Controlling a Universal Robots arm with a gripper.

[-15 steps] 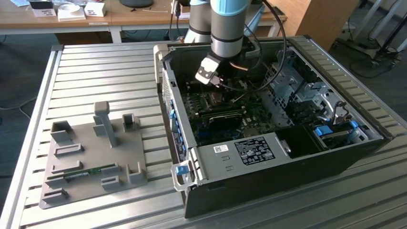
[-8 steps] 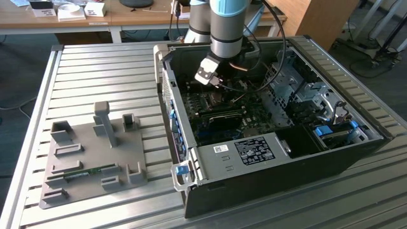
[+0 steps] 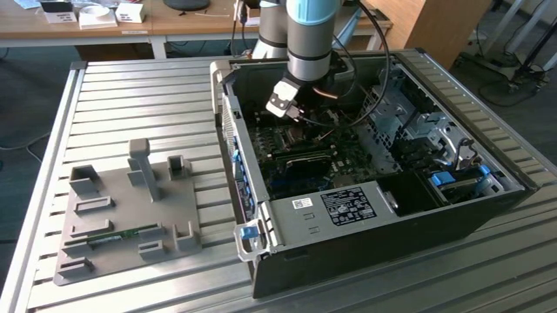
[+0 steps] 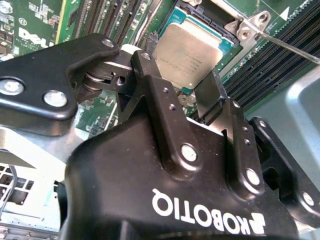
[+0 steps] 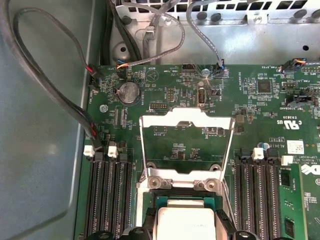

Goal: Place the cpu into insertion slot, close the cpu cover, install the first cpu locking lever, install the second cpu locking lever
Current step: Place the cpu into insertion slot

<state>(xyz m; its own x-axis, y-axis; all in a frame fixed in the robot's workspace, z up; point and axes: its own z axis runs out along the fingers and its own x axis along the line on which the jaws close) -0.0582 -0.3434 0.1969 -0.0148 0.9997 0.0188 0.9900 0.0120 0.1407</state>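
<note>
Claw (image 4: 180,75): black two-finger unit, the nearest item in the second wrist view. Its fingers (image 4: 212,97) press against two opposite edges of the chip (image 4: 187,47), gripping it.

Chip: silvery square, directly over the socket (image 5: 175,180). Whether it is fully seated cannot be told.

Cover (image 5: 187,119): stands raised, hinged away from the socket.

Handling, by judgement: chip kept level, corners squared to the socket, descent straight, no sliding across the contacts, grip light.

View notes:
- First wrist view: the raised cover, and memory slots (image 5: 107,200) flanking the socket.
- Second wrist view: finger contact on the chip, and a thin lever (image 4: 290,46) beside the socket.
- Exterior view: the arm reaching into the computer case (image 3: 374,241) on the desk (image 3: 139,98).
</note>
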